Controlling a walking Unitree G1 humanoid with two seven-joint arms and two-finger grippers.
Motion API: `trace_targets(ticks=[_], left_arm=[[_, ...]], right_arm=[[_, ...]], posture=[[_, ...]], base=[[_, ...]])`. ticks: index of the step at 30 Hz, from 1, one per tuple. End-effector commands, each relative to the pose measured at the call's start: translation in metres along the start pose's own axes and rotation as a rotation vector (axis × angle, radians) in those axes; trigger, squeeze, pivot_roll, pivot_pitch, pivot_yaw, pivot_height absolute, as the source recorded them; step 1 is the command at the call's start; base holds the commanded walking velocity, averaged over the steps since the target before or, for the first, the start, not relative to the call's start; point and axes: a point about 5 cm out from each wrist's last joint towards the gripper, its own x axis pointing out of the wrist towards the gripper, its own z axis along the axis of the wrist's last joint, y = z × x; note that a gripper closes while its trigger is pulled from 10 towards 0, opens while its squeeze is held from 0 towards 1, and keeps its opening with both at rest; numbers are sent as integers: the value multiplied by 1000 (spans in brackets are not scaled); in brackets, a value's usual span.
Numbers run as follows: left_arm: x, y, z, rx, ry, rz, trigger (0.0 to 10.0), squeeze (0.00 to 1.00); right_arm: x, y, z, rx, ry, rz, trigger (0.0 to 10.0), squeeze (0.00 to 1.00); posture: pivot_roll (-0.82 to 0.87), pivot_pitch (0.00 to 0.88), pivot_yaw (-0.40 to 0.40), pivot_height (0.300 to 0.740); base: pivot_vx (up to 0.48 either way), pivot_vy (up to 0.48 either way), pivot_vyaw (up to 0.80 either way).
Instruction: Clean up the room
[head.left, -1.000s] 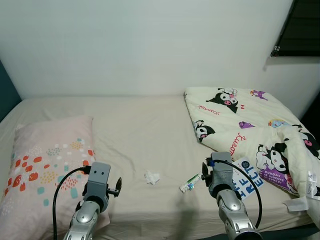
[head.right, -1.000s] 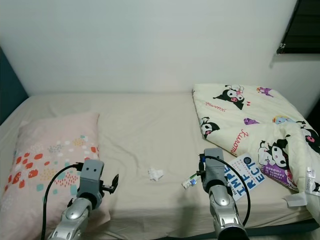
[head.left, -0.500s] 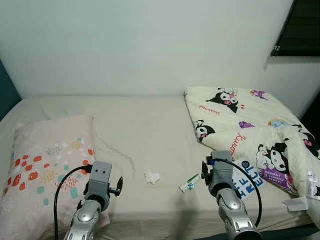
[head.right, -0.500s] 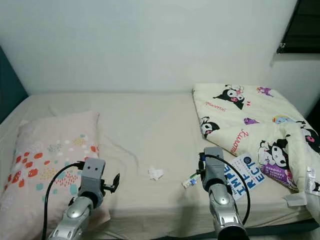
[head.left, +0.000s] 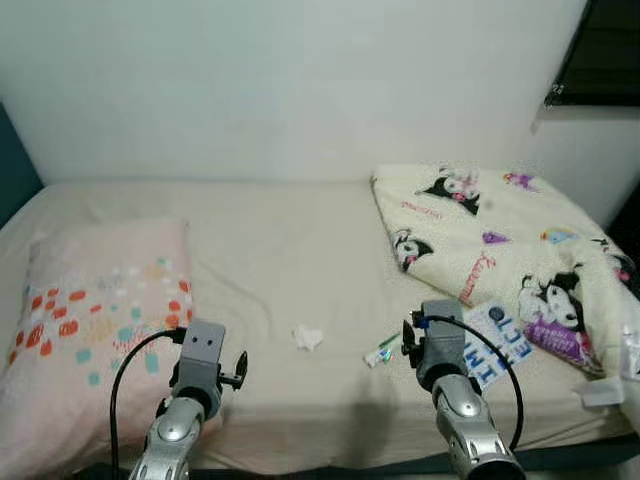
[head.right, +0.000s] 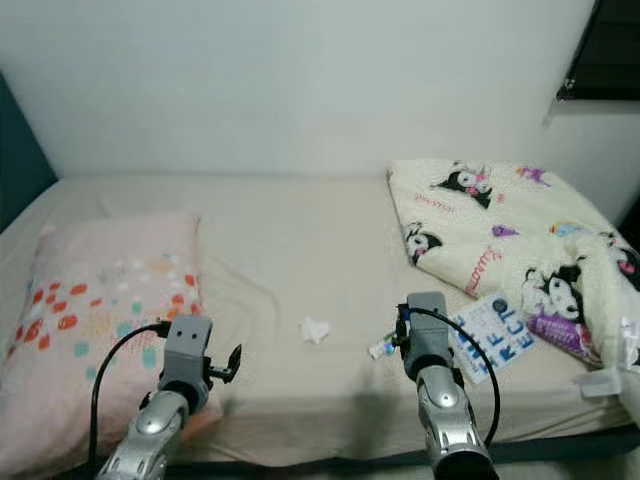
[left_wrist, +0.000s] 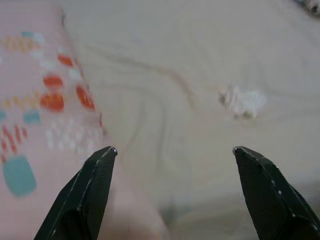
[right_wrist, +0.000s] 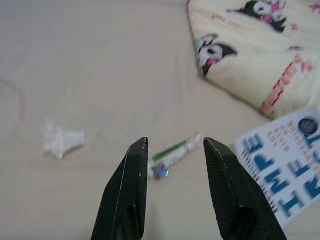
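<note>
Cleanup barely begun — crumpled tissue (head.left: 307, 337) mid-bed (head.left: 280, 250), tube (head.left: 381, 353) just beside it toward the blanket (head.left: 480, 230), booklet (head.left: 495, 345) at blanket's edge; right gripper (right_wrist: 175, 150) part-open over tube, left gripper (left_wrist: 172, 152) wide, both empty.

Soft even light, slight blur
</note>
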Motion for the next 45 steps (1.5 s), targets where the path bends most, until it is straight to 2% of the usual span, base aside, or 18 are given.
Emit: trace_targets(ticks=[1,9,22,31,32,34,35,36,37,39,43,45], left_arm=[[-1,1,-1,5,12,-1,10000,0],[0,-1,3,12,-3,-13,10000,0],[2,-1,8,17,-13,-23,10000,0],[-3,9,18,7,-72,15,10000,0],[-11,13,26,-8,-140,10,10000,0],[-15,14,30,-6,-167,2,10000,0],[-20,15,36,5,-203,-14,10000,0],[-23,15,40,14,-222,-26,10000,0],[-28,15,45,29,-246,-43,10000,0],[-36,15,54,58,-277,-68,10000,0],[-40,16,59,80,-289,-79,10000,0],[-47,20,69,110,-317,-76,10000,0]], right_arm=[[0,2,-1,14,12,3,10000,0],[-2,2,-2,18,10,3,10000,0],[2,3,5,15,-6,10,10000,0],[16,8,23,20,-39,43,10000,0],[26,10,34,42,-48,49,10000,0],[30,10,38,57,-47,48,10000,0],[35,10,44,88,-47,45,10000,153],[37,10,47,109,-47,43,10000,153],[41,10,51,133,-43,37,10000,1000],[46,10,58,165,-39,31,10000,1000],[48,11,62,176,-38,31,10000,1000],[52,13,67,188,-17,39,10000,1000]], posture=[[2,0,-57,610],[3,0,-52,585],[2,0,-51,585],[16,46,-69,556],[32,89,-78,556],[39,103,-81,556],[54,124,-86,556],[54,124,-86,556],[73,153,-92,556],[102,199,-101,556],[116,217,-105,556],[149,267,-115,556]], base=[[0,0,0],[0,0,0],[0,0,0],[0,0,0],[0,0,0],[0,0,0],[0,0,0],[0,0,0],[0,0,0],[0,0,0],[0,0,0],[0,0,0]])
